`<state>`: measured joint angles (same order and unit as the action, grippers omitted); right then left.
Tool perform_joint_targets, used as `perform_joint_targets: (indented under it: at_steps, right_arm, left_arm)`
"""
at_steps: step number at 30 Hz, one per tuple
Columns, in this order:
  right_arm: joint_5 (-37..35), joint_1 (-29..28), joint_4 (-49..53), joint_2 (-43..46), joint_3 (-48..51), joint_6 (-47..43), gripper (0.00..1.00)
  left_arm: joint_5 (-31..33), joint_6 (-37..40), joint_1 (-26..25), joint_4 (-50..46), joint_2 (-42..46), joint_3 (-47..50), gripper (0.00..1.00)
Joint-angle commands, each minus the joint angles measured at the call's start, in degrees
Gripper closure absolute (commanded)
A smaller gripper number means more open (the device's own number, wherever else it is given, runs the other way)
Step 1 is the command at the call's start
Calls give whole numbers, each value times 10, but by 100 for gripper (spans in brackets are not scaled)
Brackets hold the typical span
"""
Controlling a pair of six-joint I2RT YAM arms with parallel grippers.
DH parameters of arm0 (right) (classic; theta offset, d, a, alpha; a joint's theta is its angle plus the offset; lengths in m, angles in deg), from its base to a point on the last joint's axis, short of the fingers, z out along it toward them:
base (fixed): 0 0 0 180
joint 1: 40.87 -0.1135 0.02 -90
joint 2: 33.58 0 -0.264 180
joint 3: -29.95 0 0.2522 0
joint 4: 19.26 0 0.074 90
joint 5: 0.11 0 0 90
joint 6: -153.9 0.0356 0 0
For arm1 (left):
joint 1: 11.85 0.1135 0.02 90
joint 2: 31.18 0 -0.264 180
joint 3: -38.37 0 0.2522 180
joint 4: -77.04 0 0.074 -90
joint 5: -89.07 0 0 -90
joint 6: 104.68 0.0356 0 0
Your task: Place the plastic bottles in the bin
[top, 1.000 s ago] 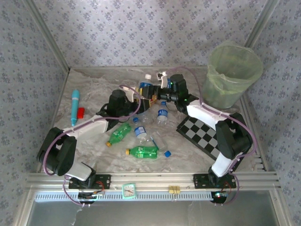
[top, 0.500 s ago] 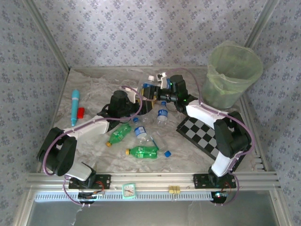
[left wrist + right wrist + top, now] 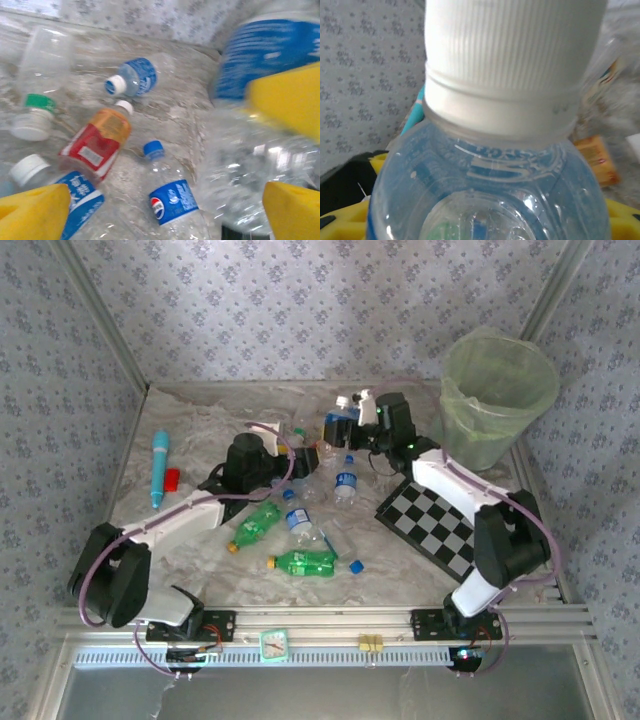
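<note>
While the right gripper (image 3: 343, 430) clamps a clear bottle (image 3: 490, 190) by the body between its yellow jaws, the long axis runs front-to-back and the cap (image 3: 510, 65) points to the back wall or up; cannot tell which. Thin see-through plastic, blue-labelled, cap white & ribbed. It is over the far part of the crumpled sheet (image 3: 200, 430), well apart from the pale-green bin (image 3: 490, 435). Left gripper (image 3: 301, 457) is spread wide, grasping nothing.

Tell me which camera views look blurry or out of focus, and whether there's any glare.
Left wrist: the near blue-labelled bottle is smeared by blur, the red-labelled bottle crisper. Right wrist: that same bottle's white cap sits too close, soft-edged. Top external: even light, fairly sharp, no harsh glare.
</note>
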<state>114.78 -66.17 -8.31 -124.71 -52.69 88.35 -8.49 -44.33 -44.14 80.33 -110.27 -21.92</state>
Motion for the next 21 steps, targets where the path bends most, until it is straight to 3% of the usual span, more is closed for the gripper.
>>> perform_joint_targets:
  at_steps: [1, 9, 17, 21]
  right_arm:
    - [-67, 21, 110, 50, -72, -89, 41]
    - [-172, 107, 275, 69, -231, -176, 42]
    - [-210, 217, 269, 75, -300, -191, 42]
    - [-269, 256, 254, 69, -302, -206, 43]
  left_arm:
    - [48, -18, 28, -25, 13, 10, 0]
    - [52, -54, 66, -31, -1, 12, 0]
    - [45, -74, 66, -18, -35, 7, 0]
    - [65, -91, 66, -37, -44, 4, 0]
